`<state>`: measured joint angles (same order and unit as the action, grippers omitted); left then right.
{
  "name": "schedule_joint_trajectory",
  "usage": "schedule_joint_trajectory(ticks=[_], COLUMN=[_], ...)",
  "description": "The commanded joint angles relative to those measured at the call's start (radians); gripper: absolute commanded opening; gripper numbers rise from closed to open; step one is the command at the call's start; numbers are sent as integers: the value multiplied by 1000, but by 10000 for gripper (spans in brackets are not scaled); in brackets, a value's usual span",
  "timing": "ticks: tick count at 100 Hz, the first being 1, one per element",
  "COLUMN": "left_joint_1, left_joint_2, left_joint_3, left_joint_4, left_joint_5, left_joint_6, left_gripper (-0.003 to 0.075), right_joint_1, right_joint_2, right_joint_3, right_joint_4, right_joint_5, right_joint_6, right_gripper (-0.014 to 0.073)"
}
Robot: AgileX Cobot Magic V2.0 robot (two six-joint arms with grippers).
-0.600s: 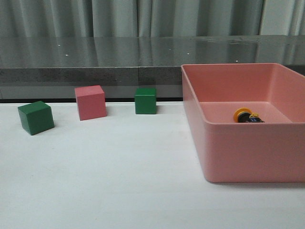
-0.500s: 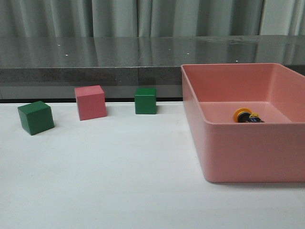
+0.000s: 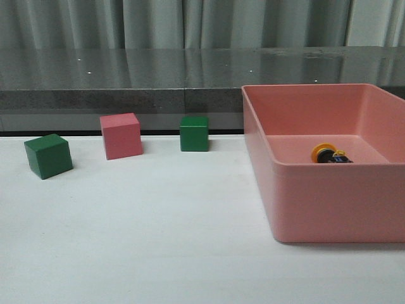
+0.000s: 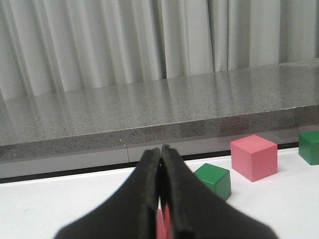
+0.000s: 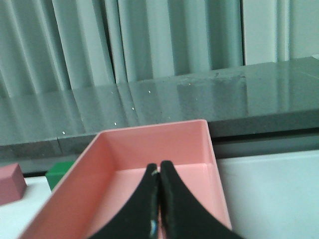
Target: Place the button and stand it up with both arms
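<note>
Fingers (image 4: 160,164) of the left gripper pressing together, nothing gripped between them; a sliver of pink showing low between them, probably something behind rather than anything held, though hard to tell at that angle. Fingers (image 5: 159,181) of the right gripper likewise lying closed and empty, pointing into the pink bin (image 5: 207,144). Neither arm appearing in the front view.

Lying on its side on the floor of the bin (image 3: 316,190), toward the near wall: the button (image 3: 329,154), yellow cap facing left, dark barrel trailing right, lower half hidden behind the rim. Not showing in either wrist view, so possibly sitting behind the right fingers.

Resting on the white counter (image 3: 158,240), well apart from the bin: a green cube (image 3: 48,156) at far left, a pink cube (image 3: 121,135) near it, another green cube (image 3: 193,133) further right, near the bin's left wall. Same cubes appearing beyond the left fingers: green (image 4: 213,179), pink (image 4: 253,157), green (image 4: 310,147).

Judging from this layout, hardly begun: button not yet grasped, not yet lifted out, not yet stood upright. Remaining, by that reading: opening the right fingers, reaching down into the bin, taking the button, bringing it out to the counter, and standing it with help from the left arm.
</note>
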<state>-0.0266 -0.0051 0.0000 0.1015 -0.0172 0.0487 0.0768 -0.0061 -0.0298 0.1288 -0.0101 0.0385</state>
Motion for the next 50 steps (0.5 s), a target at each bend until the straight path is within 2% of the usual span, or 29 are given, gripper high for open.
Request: schedule_joint_trajectory(ticks=[1, 28, 50], left_joint_1=[1, 1, 1], left_joint_2=[-28, -28, -28], left_joint_3=[45, 45, 45], left_joint_4=[-6, -6, -6], left_joint_5=[-80, -80, -80], left_joint_6=[-8, -8, -8], left_gripper=[-20, -20, -20], right_joint_1=[-3, -3, -2], right_joint_2=[55, 434, 745], right_joint_3=[-125, -577, -832], right_joint_4=[30, 31, 56], right_joint_5=[-7, 369, 438], right_joint_6=[3, -1, -1], right_gripper=[-62, -62, -62])
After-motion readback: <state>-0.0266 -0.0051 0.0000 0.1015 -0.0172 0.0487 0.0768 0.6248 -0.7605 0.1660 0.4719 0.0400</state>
